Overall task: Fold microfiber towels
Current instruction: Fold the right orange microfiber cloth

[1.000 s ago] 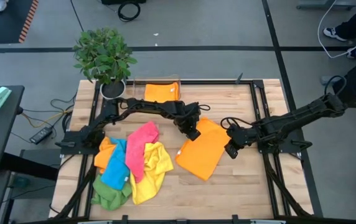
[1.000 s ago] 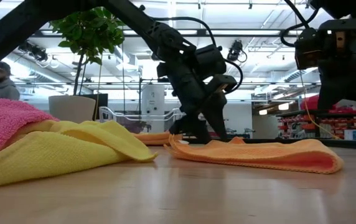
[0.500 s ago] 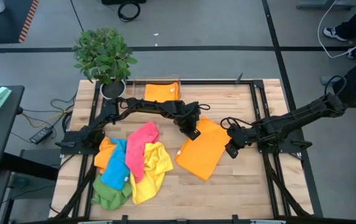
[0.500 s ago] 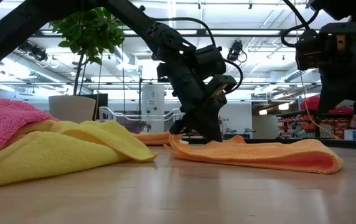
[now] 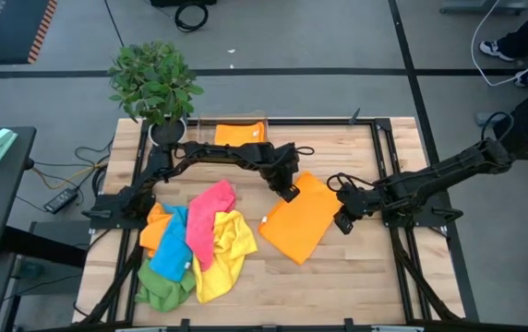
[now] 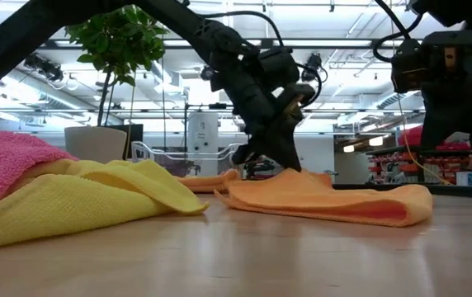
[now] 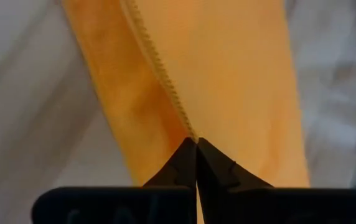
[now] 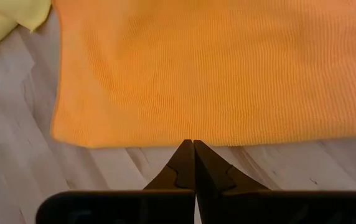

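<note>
Nearest in the low view, the yellow towel (image 6: 96,198) and pink towel (image 6: 5,161) sit unchanged at lower left, cut off by the frame edge; in the high view they belong to a heap at lower left of the bench (image 5: 356,277) with a blue towel (image 5: 170,242) and a green towel (image 5: 161,288), whose overlaps hide most of each. Mid-bench lies the orange towel (image 5: 299,219), its long axis running from upper right to lower left. Compared with a second ago, the left end effector (image 5: 289,191), then apart above the cloth's upper-left edge, is now clamped together on that edge and has lifted it into a peak (image 6: 294,175). The right end effector (image 5: 342,221) stays closed, empty, just off the towel's right edge. Farther back, a second orange towel (image 5: 238,136) is partly hidden in a clear tray (image 5: 198,129), beside a potted plant (image 5: 153,83).
</note>
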Available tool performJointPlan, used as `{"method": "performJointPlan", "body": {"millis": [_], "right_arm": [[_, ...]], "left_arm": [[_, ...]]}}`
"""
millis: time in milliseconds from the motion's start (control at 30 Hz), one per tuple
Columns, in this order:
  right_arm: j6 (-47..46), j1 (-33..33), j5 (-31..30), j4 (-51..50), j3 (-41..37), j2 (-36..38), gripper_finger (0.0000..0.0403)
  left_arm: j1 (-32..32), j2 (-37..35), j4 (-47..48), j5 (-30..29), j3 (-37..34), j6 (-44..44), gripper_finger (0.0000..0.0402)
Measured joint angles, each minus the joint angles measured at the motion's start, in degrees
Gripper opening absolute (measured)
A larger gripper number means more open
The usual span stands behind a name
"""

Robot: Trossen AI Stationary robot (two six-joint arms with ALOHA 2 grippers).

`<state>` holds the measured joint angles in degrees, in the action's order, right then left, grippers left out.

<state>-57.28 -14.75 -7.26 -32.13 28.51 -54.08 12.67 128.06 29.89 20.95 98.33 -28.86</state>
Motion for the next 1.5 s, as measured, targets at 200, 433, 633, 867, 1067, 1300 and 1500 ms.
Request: {"method": "performJointPlan", "body": {"millis": [200, 433, 633, 867, 1067, 1300, 1500], "right_arm": [[-1.0, 0.0, 0.0, 0.1, 0.0, 0.0, 0.0002], [-4.0, 0.0, -2.8, 1.2, 0.0, -1.3, 0.0002], [-3.8, 0.1, -3.7, 9.1, 0.1, -9.4, 0.0002], [-1.1, 2.7, -3.9, 9.4, 0.1, -18.5, 0.0002], [4.0, 6.0, -3.1, 10.5, 0.1, -17.9, 0.0002], [11.4, 10.3, -1.3, 12.1, -1.7, -20.8, 0.0002], [20.1, 13.5, -1.0, 11.6, -3.4, -18.2, 0.0002]], "left_arm": [[0.8, 1.6, 4.2, -2.5, -0.1, 2.3, 0.0013], [1.6, 0.8, 7.4, -5.0, 0.2, 2.9, 0.0033], [2.4, 0.3, 19.1, -5.4, 5.3, 7.6, 0.0061], [-2.6, 0.3, 26.1, -6.1, 8.5, 13.3, 0.0046], [-9.3, 0.3, 21.3, -7.4, 5.1, 12.7, 0.0008], [-10.2, 0.0, 16.6, -8.5, -3.1, 5.1, 0.0010], [-12.1, 0.1, 16.8, -8.9, -2.9, 2.2, 0.0015]]}}
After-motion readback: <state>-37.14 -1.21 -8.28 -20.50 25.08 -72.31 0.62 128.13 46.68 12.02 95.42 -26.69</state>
